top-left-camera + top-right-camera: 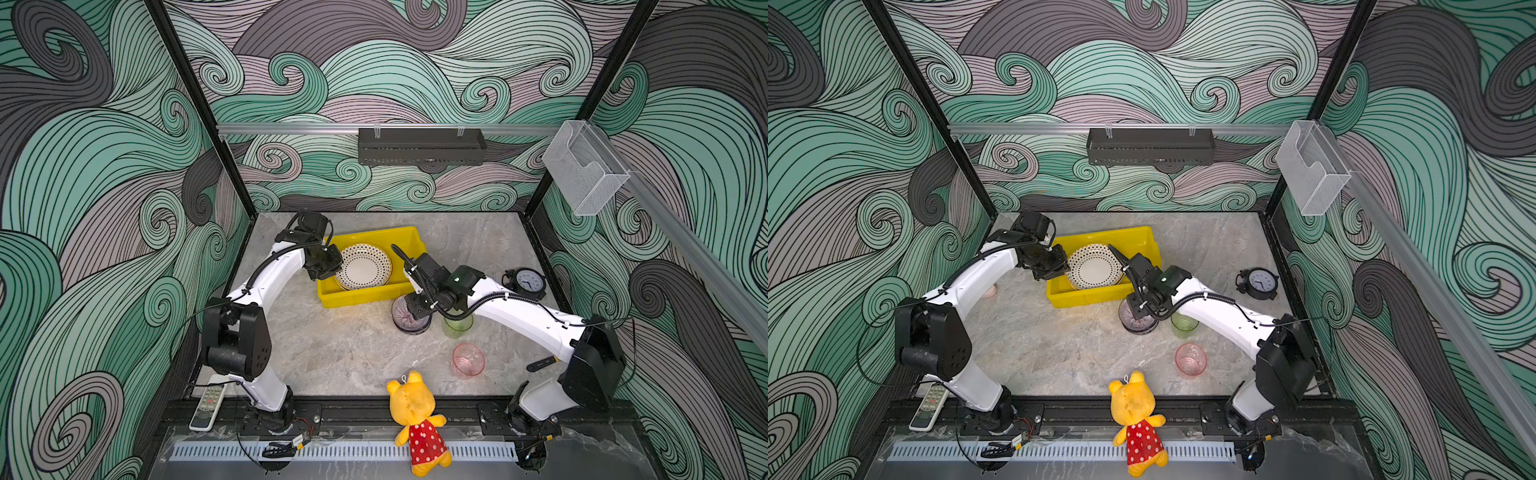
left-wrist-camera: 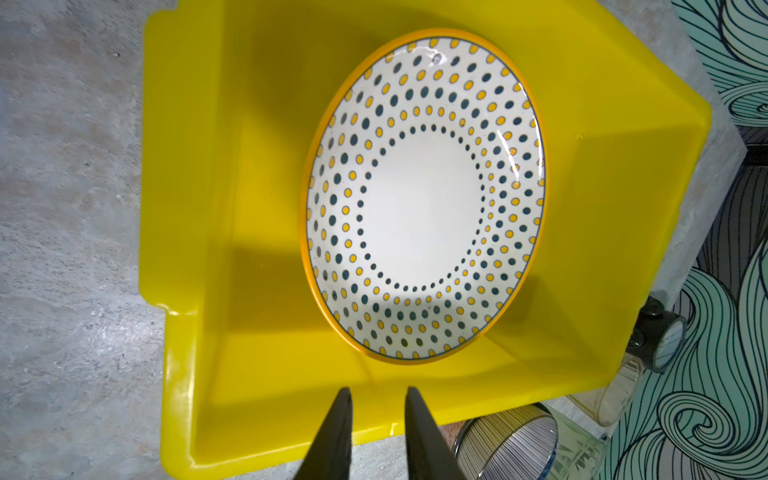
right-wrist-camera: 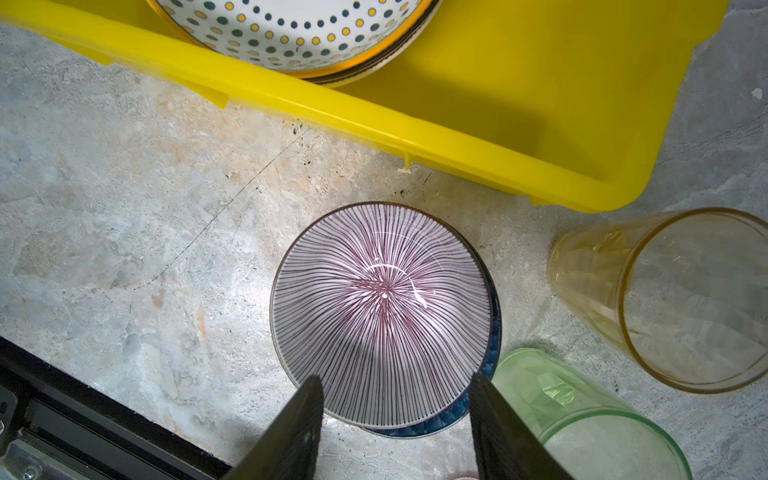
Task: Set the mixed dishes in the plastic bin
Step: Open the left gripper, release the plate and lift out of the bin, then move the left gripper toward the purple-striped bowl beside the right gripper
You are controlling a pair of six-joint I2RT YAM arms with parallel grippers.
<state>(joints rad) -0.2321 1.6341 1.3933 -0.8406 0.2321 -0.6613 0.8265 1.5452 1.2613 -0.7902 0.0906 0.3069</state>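
Note:
The yellow plastic bin (image 1: 353,297) (image 1: 1084,297) (image 2: 178,208) (image 3: 374,120) holds a dotted-rim plate (image 1: 363,268) (image 2: 419,199) lying on another plate's rim (image 3: 374,68). My left gripper (image 2: 378,390) (image 1: 328,266) hangs over the bin's left wall, narrowly open and holding nothing. A purple-striped bowl (image 3: 382,307) (image 1: 401,313) sits stacked on a blue bowl (image 3: 415,430), just in front of the bin. My right gripper (image 3: 397,380) (image 1: 415,311) hovers open above its rim. Green cup (image 3: 582,415) (image 1: 457,326) and amber cup (image 3: 673,299) stand beside the bowls. The pink cup (image 1: 468,360) is nearer the front.
A black alarm clock (image 1: 528,282) stands at the right. A yellow plush bear (image 1: 417,419) lies over the front rail and a remote control (image 1: 208,405) at the front left. A black rack (image 1: 422,146) and a clear box (image 1: 584,166) hang on the walls.

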